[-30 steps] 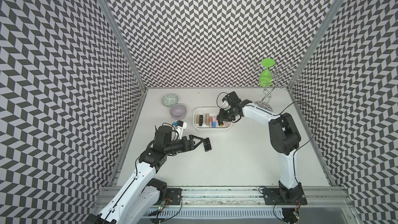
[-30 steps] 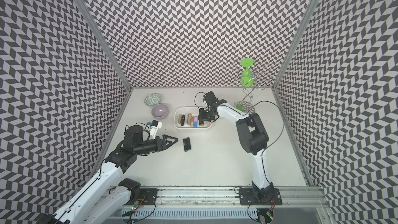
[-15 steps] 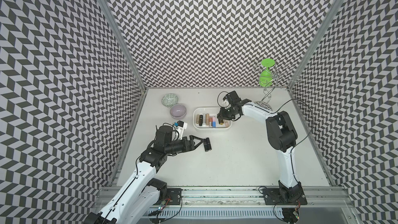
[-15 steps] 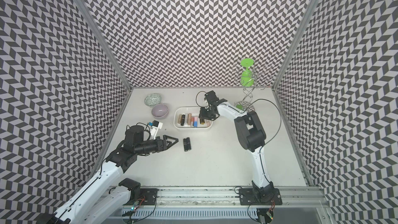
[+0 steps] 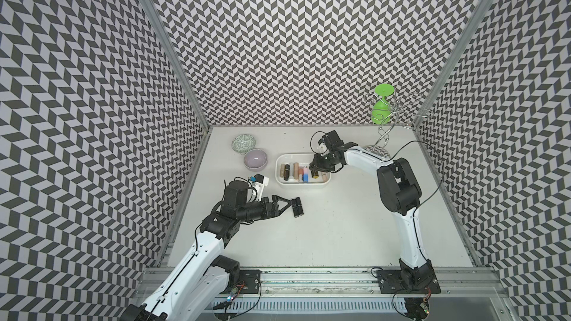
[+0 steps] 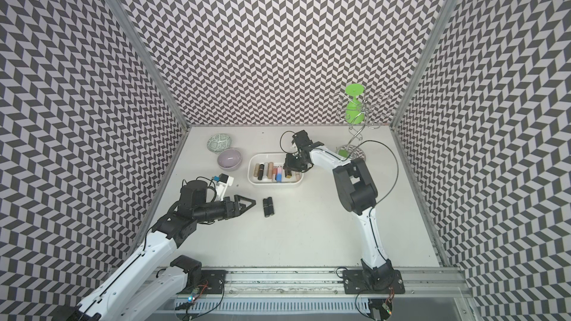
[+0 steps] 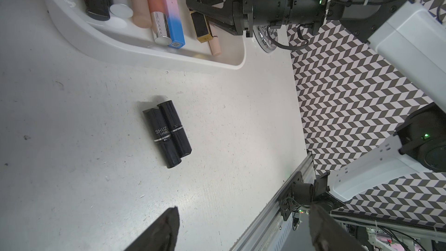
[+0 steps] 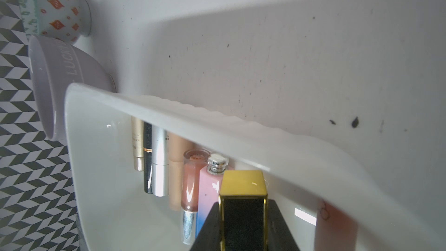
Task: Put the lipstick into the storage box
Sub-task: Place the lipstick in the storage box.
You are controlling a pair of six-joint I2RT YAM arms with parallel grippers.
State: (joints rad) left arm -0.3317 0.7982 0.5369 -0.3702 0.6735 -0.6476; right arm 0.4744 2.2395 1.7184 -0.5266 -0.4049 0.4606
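Two top views first. Right claw [image 5: 315, 170] [image 6: 289, 172] clamped on a black-and-gold lipstick [image 5: 315, 174] [image 6: 288, 174]: square in section, dark body, gold ends, inside the walls of the white storage box [image 5: 302, 185] [image 6: 275, 184]. On one side of that claw, flat in the box, a row of six tubes [image 5: 293, 172]: tan, black, silver, beige, peach, pink-to-blue. On its other side, one pale pink tube [image 5: 323, 176]. Past the row from the claw and outside the box, a lilac bowl [image 5: 255, 159] [image 6: 229, 159], then a green-patterned bowl [image 5: 244, 142] [image 6: 219, 142]. Left claw [image 5: 285, 206] [image 6: 251, 206] spread wide, high over the table, well apart from the box. Just ahead of its tips, a pair of black lipsticks [image 5: 297, 206] [image 6: 268, 207], side by side and touching.

Left wrist next. Shows the left claw [image 7: 243, 223] with both fingers [image 7: 169, 225] apart at the frame edge. Ahead of them, the black pair [image 7: 167, 134]: round tubes with thin silver bands, one marked SHUZ LIPSTICK. Farther ahead, the box [image 7: 169, 56] and the right claw [image 7: 196, 8] gripping the black-and-gold lipstick [image 7: 199, 24], tilted, partly over the pale pink tube [image 7: 214, 44].

Right wrist last. Shows gold cap and black body [image 8: 242, 201] pinched between the right claw's black fingers [image 8: 277, 228], within the box wall [image 8: 217, 126], right beside the pink-to-blue tube. Contact with the box floor: cannot tell.
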